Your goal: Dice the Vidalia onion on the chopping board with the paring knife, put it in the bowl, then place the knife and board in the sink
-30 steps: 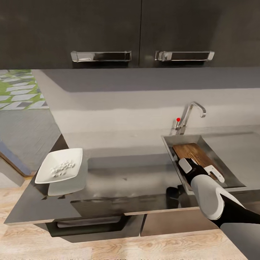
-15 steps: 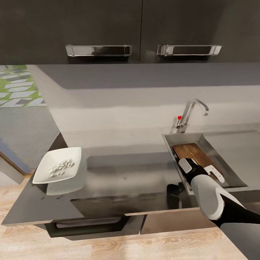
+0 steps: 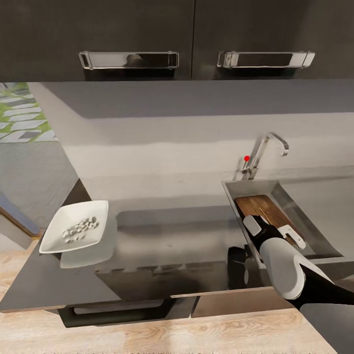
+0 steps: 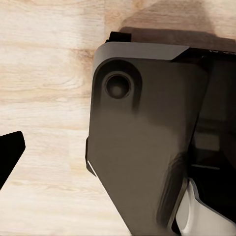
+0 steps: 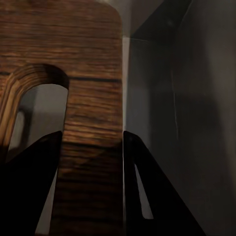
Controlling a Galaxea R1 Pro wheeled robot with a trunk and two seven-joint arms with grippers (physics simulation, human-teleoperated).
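Observation:
The brown chopping board [image 3: 256, 205] lies tilted inside the steel sink [image 3: 291, 200] at the right of the head view. My right gripper [image 3: 274, 232] reaches into the basin and is shut on the board's near end. In the right wrist view the two dark fingers [image 5: 140, 167] clamp the strip of chopping board [image 5: 93, 73] beside its slot handle hole. The white bowl [image 3: 53, 237] stands at the countertop's [image 3: 167, 241] left end with diced onion [image 3: 78, 227] in it. The paring knife is hidden. One dark fingertip [image 4: 10, 152] of the left gripper shows over wooden floor.
A grey tap [image 3: 263, 152] with a red knob [image 3: 246, 158] stands behind the sink. Dark wall cabinets with metal handles [image 3: 129, 59] hang overhead. A drawer with a dark bar handle [image 3: 118, 314] sits below the counter's front edge. Part of my own dark body [image 4: 147, 147] is beside the left gripper.
The whole head view has shifted, so the camera moved: cabinet handles sit higher and the bowl further left. My right gripper keeps its hold on the board in the sink.

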